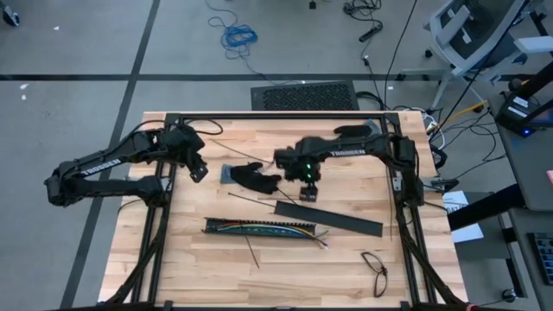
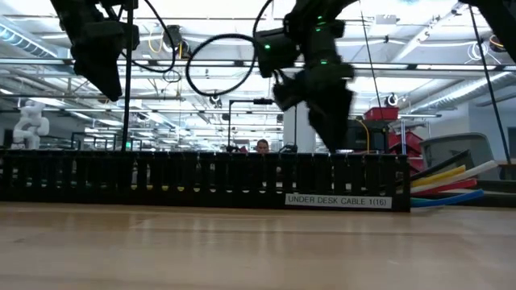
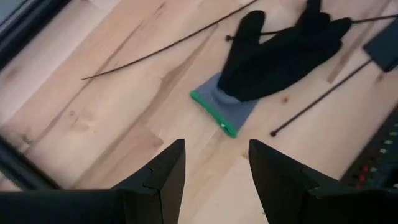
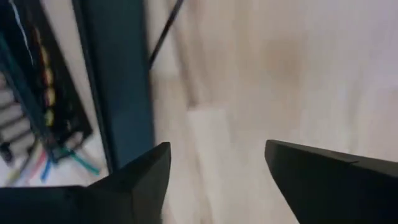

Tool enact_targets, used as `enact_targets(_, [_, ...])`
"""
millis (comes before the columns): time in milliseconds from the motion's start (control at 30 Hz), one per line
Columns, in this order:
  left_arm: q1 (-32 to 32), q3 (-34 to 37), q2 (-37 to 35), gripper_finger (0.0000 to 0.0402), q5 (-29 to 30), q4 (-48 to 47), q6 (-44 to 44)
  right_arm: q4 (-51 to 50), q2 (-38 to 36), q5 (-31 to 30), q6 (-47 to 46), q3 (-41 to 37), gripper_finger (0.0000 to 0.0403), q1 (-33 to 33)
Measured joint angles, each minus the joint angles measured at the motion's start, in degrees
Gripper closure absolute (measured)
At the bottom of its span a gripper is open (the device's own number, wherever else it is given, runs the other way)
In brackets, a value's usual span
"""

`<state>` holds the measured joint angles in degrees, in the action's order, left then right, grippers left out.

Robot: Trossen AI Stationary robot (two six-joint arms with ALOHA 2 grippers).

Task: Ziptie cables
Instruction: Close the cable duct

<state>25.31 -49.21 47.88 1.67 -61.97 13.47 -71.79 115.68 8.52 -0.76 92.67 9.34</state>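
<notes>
A pale wooden plank tabletop (image 1: pixel 173 268) framed by black rails stood on a grey workshop floor, with a long hall of benches showing beyond it in the low view. The coloured thin wires, the cables (image 1: pixel 259 230), lay packed along a long black slotted cable tray (image 1: pixel 220 227) near the front middle, their yellow, red and blue ends spilling from its right end, probably laid there so they could be bundled in place. A flat black rectangular cover strip (image 1: pixel 328 218) lay just behind the tray, seemingly taken off to expose the wires. Thin straight black zip ties (image 1: pixel 252 252) were scattered about, one beside a black work glove with a grey, green-edged cuff (image 3: pixel 261 62). The right gripper (image 1: pixel 308 193) hovered over bare wood just behind the left end of the cover strip, its fingers (image 4: pixel 143 180) parted with nothing between them, perhaps to reach for a tie. The left gripper (image 1: pixel 198 170) waited at the back left, aimed toward the glove, fingers (image 3: pixel 163 177) partly open and empty.
</notes>
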Motion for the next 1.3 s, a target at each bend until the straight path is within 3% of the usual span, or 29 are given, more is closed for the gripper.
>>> enact_targets(133, [-1.0, 0.0, 0.0, 0.0228, 3.1, 0.0, 1.3, 1.7, -2.7, -4.3, -4.2, -7.6, 0.0134, -3.9])
enact_targets(333, [-1.1, 0.0, 0.0, 0.0228, 5.1, 0.0, 0.1, 8.7, -6.7, -4.8, -17.1, -18.8, 0.0143, -8.2])
enact_targets(767, [-1.1, 0.0, 0.0, 0.0228, 8.2, 0.6, -8.0, 11.1, -9.7, -6.0, -43.2, -21.0, 0.0152, -16.5])
enact_targets(967, [-1.1, 0.0, 0.0, 0.0228, 9.4, 3.9, -10.9, 10.7, -6.7, -7.5, -45.4, -21.0, 0.0208, -16.9])
enact_targets(1300, [-1.1, 0.0, 0.0, 0.0228, 9.4, 4.3, -10.9, 12.2, -4.0, -13.1, -39.1, -21.1, 0.0300, -16.4])
